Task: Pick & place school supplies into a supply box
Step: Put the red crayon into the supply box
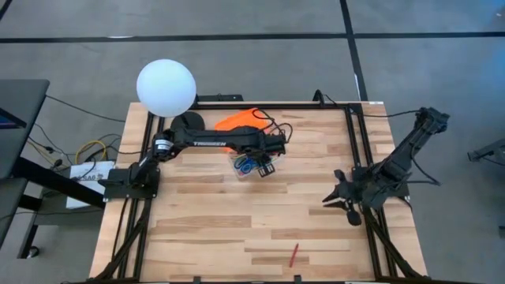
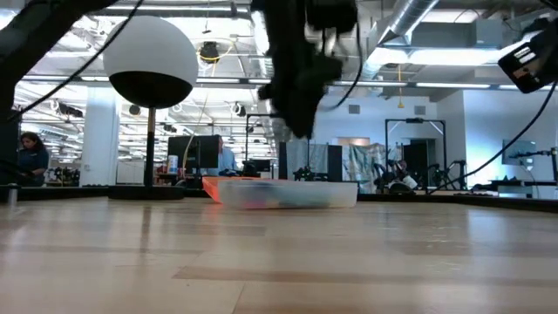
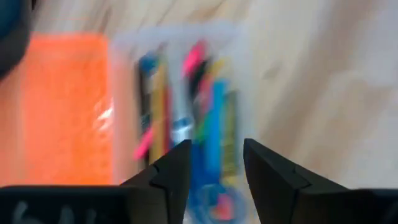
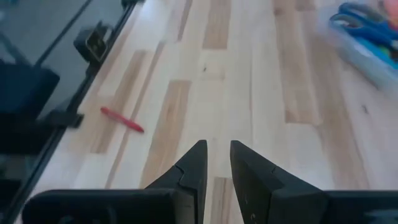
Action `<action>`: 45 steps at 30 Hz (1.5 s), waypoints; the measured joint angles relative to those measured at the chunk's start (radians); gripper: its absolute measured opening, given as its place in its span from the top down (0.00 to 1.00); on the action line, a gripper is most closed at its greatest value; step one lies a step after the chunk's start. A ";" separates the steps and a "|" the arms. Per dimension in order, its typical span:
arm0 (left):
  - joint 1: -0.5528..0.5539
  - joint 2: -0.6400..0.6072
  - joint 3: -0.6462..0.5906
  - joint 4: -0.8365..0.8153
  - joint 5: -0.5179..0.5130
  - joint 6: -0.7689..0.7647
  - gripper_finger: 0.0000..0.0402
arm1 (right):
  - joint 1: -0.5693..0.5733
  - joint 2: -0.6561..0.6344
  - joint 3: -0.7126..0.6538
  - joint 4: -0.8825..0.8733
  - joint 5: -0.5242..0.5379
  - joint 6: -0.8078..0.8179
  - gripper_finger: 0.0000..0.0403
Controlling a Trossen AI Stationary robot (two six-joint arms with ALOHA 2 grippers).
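While the left gripper (image 1: 264,164) hangs above the supply box (image 1: 251,163) just left of centre in the upper half of the high view, its fingers (image 3: 173,171) stand spread with a clear gap and nothing between them. In the left wrist view the box lies directly below, holding pens and pencils (image 3: 186,118) in pink, yellow, blue and green, with blue-handled scissors (image 3: 214,202) at the near end. The orange lid (image 1: 241,120) lies beside the box, toward the top of the high view, near the white globe lamp (image 1: 166,87). One red pen (image 1: 293,254) lies alone on the table (image 1: 213,229) at lower centre, well apart from the box. The right gripper (image 1: 341,197) moves at the right side of the table, fingers (image 4: 189,174) slightly parted, holding nothing.
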 joint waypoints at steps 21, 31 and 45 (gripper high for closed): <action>-0.494 -0.119 -0.003 -0.156 -0.370 -0.455 0.66 | -0.323 0.367 0.000 0.551 -0.558 -0.352 0.84; -0.689 -0.119 -0.004 -0.467 -0.605 -0.903 0.66 | -0.401 0.654 0.156 0.645 -0.698 -0.388 0.84; -0.905 -0.119 -0.009 -0.463 -0.689 -1.061 0.66 | -0.365 0.954 0.520 0.468 -0.845 -0.396 0.84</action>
